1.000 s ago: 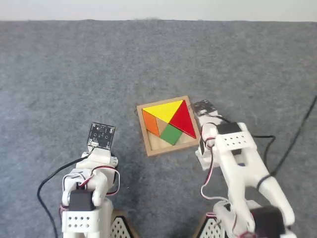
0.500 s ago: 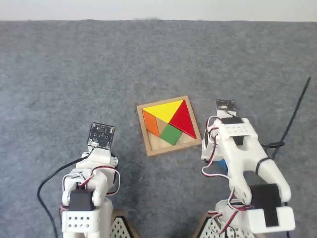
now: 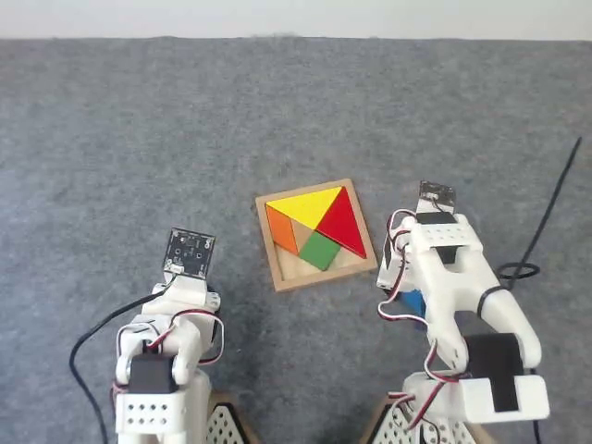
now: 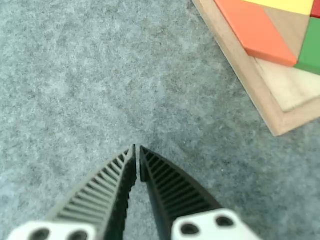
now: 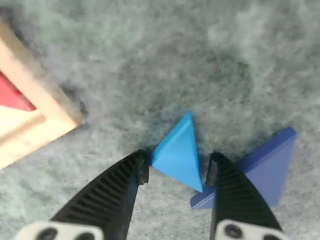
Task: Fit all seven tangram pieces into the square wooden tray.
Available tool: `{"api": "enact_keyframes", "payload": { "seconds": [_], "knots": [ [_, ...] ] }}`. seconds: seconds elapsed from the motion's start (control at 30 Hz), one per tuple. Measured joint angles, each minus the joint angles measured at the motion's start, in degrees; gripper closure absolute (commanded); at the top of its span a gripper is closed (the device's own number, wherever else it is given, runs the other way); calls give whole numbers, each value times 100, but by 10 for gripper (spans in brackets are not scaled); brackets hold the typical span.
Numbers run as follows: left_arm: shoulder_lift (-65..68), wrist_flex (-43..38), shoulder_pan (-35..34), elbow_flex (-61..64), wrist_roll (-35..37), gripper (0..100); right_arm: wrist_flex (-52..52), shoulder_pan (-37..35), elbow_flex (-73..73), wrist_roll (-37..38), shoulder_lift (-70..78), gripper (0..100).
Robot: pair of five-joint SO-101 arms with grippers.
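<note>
The wooden tray [image 3: 326, 278] sits near the middle of the grey worktop [image 3: 139, 120], a little toward its near edge and turned slightly askew. Five pieces lie flat in it: a yellow triangle [image 3: 305, 204] along the far side, a red triangle [image 3: 342, 225] against the right side, an orange piece [image 3: 280, 228] against the left side and a green square [image 3: 319, 250] and a small tan triangle between them. Bare wood shows along the tray's near side.

Two more pieces lie on the worktop just off the tray's near right corner, under the right arm: a light blue triangle [image 5: 177, 150] and, close beside it, a dark blue piece [image 5: 270, 165]. The right gripper [image 5: 177, 167] is low over them with its fingers spread, one on each side of the light blue triangle and close to its corners; whether they touch it cannot be told.

The left gripper [image 4: 136, 149] hangs over bare worktop near the tray's near left corner, its toothed fingers pressed together on nothing
</note>
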Motion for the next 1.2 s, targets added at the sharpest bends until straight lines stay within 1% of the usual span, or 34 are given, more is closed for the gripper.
{"api": "enact_keyframes", "payload": {
  "seconds": [0.13,0.2,0.3,0.5,0.57,0.73,0.83,1.03,1.2],
  "knots": [
    [0,0,0,0,0,987,0,26,0,0,0,929],
    [0,0,0,0,0,987,0,79,9,9,0,962],
    [0,0,0,0,0,987,-44,114,18,132,0,983],
    [0,0,0,0,0,987,-53,79,-158,202,18,986],
    [0,0,0,0,0,987,-62,-149,-448,202,26,986],
    [0,0,0,0,0,987,220,-818,-1451,-105,35,983],
    [0,0,0,0,0,987,281,-1257,-1881,-492,62,982],
    [0,0,0,0,0,987,-167,-2048,-1978,-1240,62,982],
    [0,0,0,0,0,987,-431,-2523,-1987,-1785,62,982]
  ]
}}
